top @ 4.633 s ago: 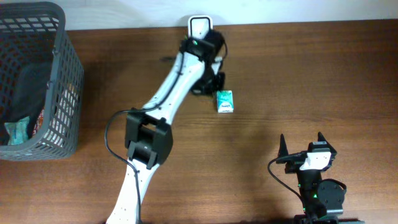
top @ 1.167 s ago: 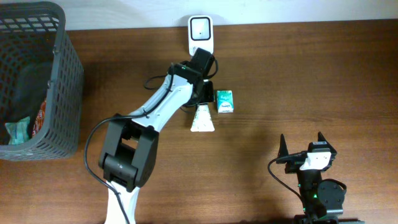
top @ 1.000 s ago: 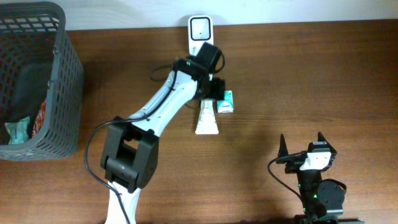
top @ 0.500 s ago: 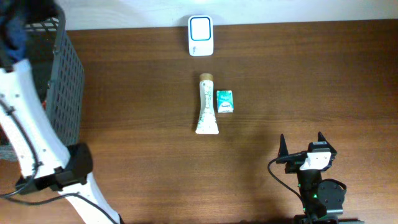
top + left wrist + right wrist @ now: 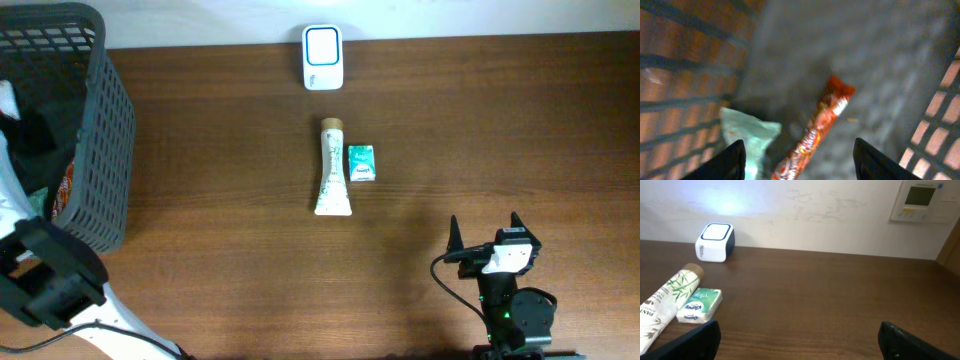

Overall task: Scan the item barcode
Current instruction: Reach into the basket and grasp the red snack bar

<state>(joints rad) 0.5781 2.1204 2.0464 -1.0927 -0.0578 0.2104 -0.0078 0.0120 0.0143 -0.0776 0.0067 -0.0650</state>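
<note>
Red-orange crinkled foil snack stick [image 5: 822, 125] lies on the grey floor of the dark plastic mesh basket [image 5: 935, 145], close beside a pale green soft packet [image 5: 747, 137]. My left gripper [image 5: 801, 161] hangs above it with fingers spread, holding nothing. I fear the thin, slippery wrapper can slide out, or the fingers catch the green packet too, because the two lie so close. My right gripper [image 5: 801, 342] rests wide apart and empty. On the brown wooden table [image 5: 480, 130] are the white rounded scanner [image 5: 323, 44], a bamboo-printed tube [image 5: 331, 182] and a small green tissue pack [image 5: 361, 162].
</note>
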